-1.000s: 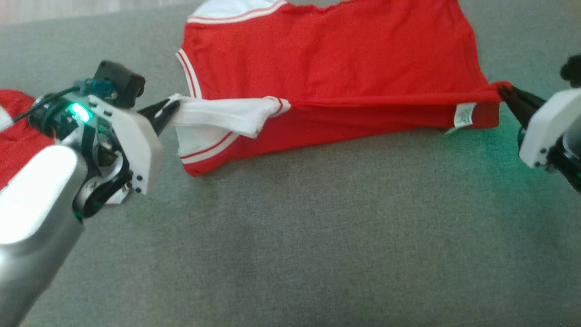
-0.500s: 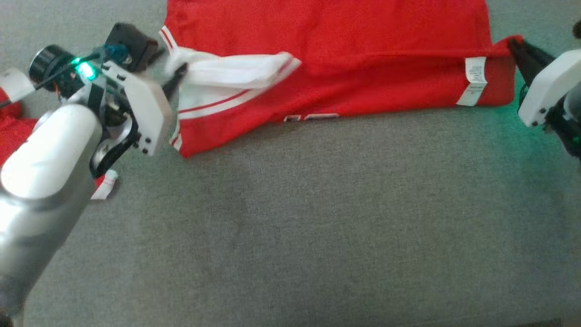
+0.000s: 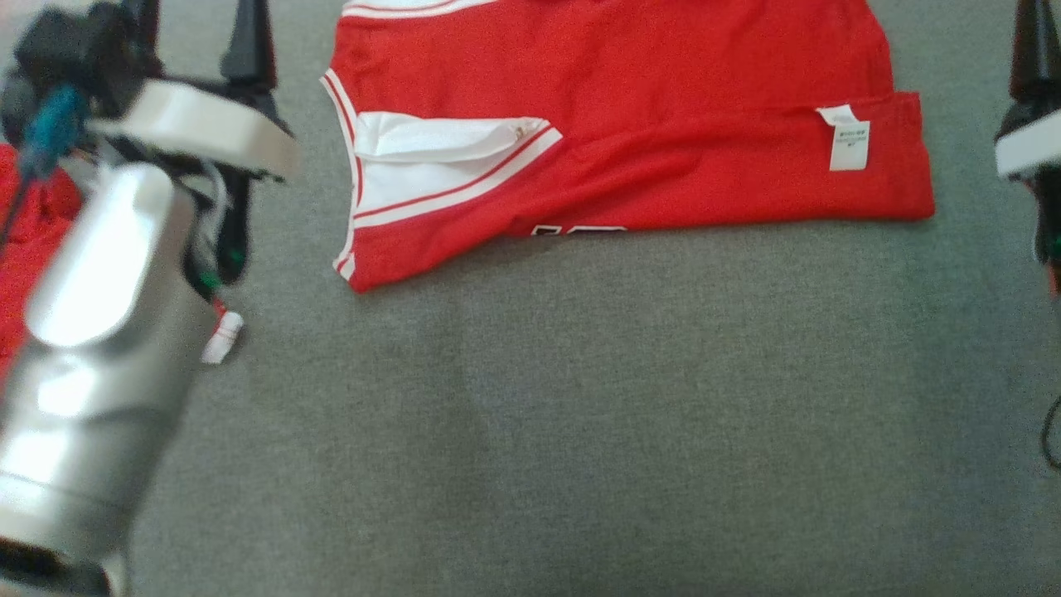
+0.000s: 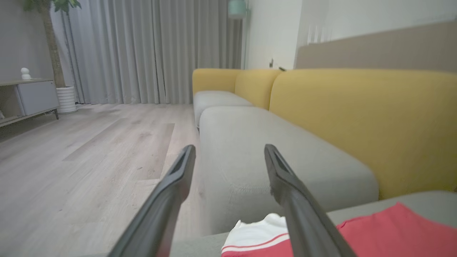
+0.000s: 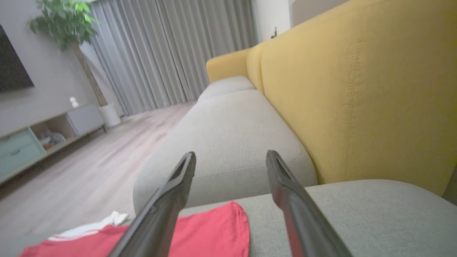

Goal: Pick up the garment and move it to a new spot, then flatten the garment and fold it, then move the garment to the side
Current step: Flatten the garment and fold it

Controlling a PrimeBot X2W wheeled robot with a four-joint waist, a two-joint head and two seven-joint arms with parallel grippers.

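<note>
The garment [image 3: 630, 124], a red sleeveless top with white trim, lay on the grey sofa seat [image 3: 580, 414] towards the far side of the head view, between the two arms and touched by neither. It looked doubled over along its length: the near layer sat on top of the far one, a white care label [image 3: 847, 141] faced up near its right end, and a white armhole panel [image 3: 431, 157] lay turned over at its left end. The left gripper [image 4: 229, 150] had its jaws wide apart with nothing between them, pointing out over the seat with a corner of the top just below. The right gripper [image 5: 231, 155] matched it, jaws wide and empty, with the red hem lying below and to one side. Going by this, a first lengthwise fold seemed to be laid, so the task was probably midway through the folding step. The next move would likely call for both grippers to come down onto one short end, pinch through both layers at its corners, and carry that end across to the other without dragging the lower layer or opening the fold. The rumpled armhole panel and the slanted near-left corner might want smoothing first. Another red cloth [image 3: 25, 240] lay at the left edge, partly hidden by the left forearm.
</note>
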